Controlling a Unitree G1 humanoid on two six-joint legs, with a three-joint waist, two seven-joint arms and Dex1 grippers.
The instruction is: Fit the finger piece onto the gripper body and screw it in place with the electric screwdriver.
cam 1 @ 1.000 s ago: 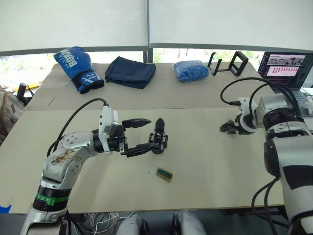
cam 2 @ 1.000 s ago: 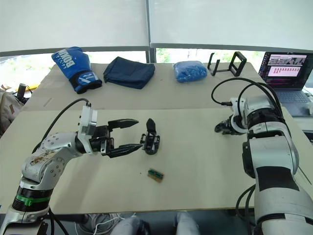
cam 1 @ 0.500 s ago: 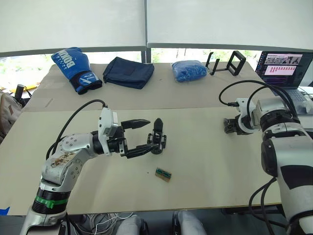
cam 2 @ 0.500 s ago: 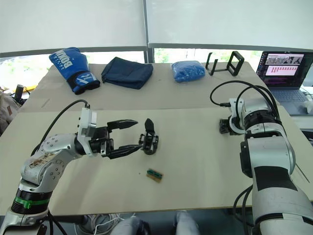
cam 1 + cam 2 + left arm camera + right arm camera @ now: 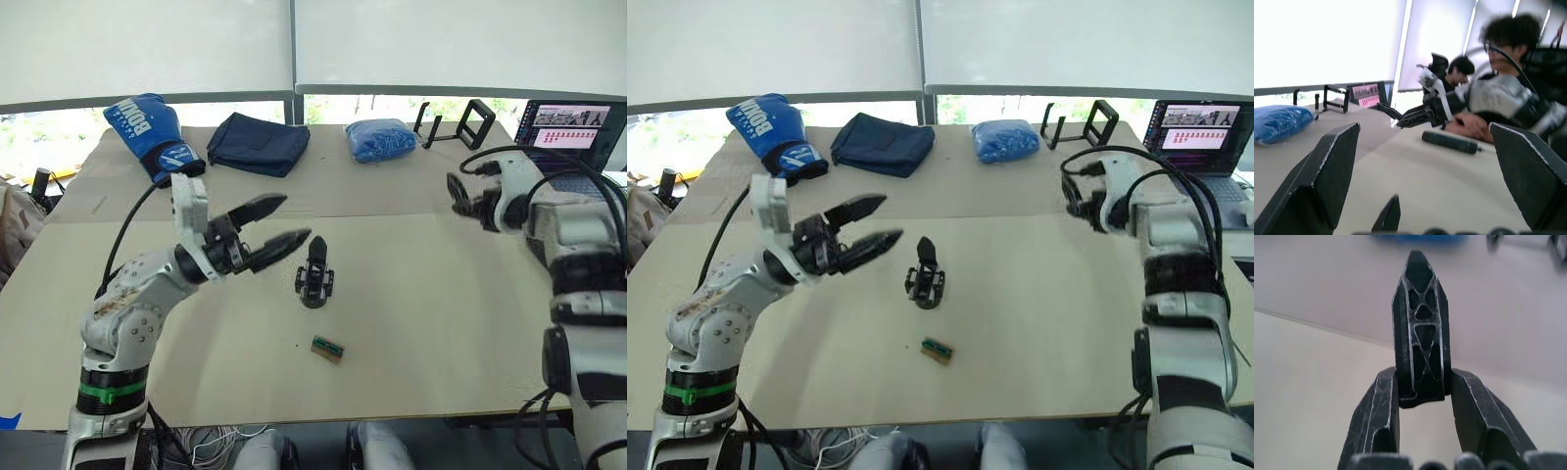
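The gripper body (image 5: 314, 274) stands upright on the tan table (image 5: 421, 323), near its middle. My left gripper (image 5: 298, 217) hangs open in the air just up and to the left of it, touching nothing. Over the table's right side my right gripper (image 5: 462, 201) is raised and shut on the finger piece (image 5: 1419, 328), a black ribbed part with a pointed tip that stands up between the two fingers (image 5: 1376, 416). In the left wrist view the electric screwdriver (image 5: 1449, 142) lies flat on the table beneath the right arm.
A small green-and-brown block (image 5: 328, 349) lies in front of the gripper body. Along the far edge are a blue boxing glove (image 5: 152, 132), a dark cloth (image 5: 260, 142), a blue bag (image 5: 382, 139), a black stand (image 5: 460, 125) and a laptop (image 5: 573, 132). People (image 5: 1459, 71) sit beyond the table.
My right gripper has closed on the finger piece and lifted it off the table. My left gripper has risen up and to the left, away from the gripper body.
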